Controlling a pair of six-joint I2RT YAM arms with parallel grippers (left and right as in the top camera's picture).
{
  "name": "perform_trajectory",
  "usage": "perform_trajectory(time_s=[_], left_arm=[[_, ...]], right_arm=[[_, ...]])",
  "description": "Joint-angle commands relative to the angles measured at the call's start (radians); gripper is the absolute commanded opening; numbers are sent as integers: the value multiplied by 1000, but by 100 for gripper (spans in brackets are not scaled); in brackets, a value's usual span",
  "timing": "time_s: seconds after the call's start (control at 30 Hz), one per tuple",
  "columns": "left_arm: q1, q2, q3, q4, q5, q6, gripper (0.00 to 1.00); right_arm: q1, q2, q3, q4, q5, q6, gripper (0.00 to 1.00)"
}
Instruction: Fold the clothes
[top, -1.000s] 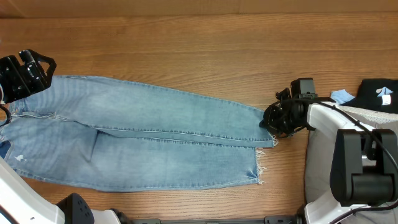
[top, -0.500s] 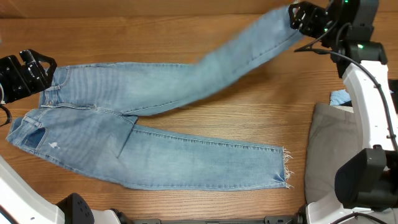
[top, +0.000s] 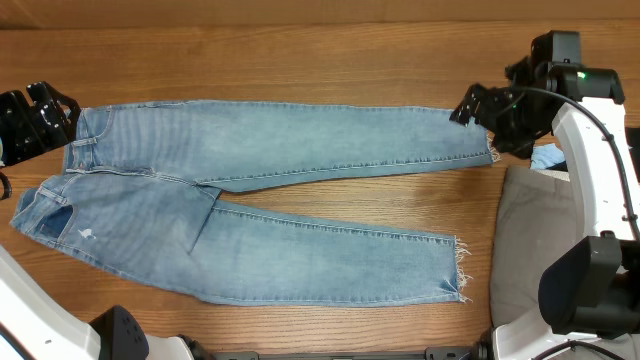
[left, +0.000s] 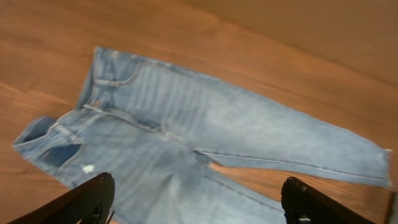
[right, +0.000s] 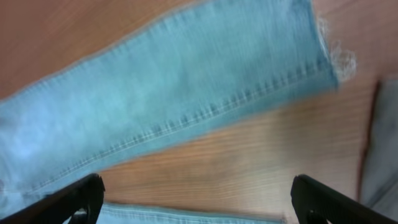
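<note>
The clothes in play are light-blue jeans (top: 260, 200), lying flat on the wooden table with the two legs spread in a V. The waistband is at the left and the frayed hems are at the right. My right gripper (top: 490, 122) hovers open just past the upper leg's hem (top: 480, 150). The right wrist view shows that leg (right: 186, 93) below my open right gripper (right: 199, 202), which holds nothing. My left gripper (top: 55, 115) stands open beside the waistband (top: 85, 140). In the left wrist view, my empty left gripper (left: 198, 200) is above the jeans (left: 186, 124).
Grey trousers (top: 525, 260) lie at the right edge, under the right arm, and show as a grey strip (right: 382, 155) in the right wrist view. A small light-blue scrap (top: 548, 155) sits beside them. Bare wood (top: 300, 60) runs along the far side.
My right gripper swung the upper leg out to the far right, laid it down apart from the other leg, and let go. The jeans shifted slightly right. The left gripper stayed put.
</note>
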Motion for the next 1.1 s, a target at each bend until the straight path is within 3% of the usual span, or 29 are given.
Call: perform_trajectory(time_s=[0.0,0.23,0.5,0.67,0.87,1.07], left_arm=[[-8,39,-38,-2,-156,-19,90],[-6,136,-140,-2,-383,-137,88],[-2,338,-328,126,-411,-140,82],[-2,476,-329,356,-283,-80,84],[0,533,-329,580,-282,-77,73],[0,641,-329,758,-286,-77,70]], right_arm=[[-3,-2,2,-55,7,0,100],[4,-2,-2,-158,-8,-40,100],[14,-2,-2,-204,-54,-90,100],[80,-1,-2,-185,-65,-109,100],[143,-1,-2,-158,-64,-108,100],[155,-1,-2,-147,-64,-100,100]])
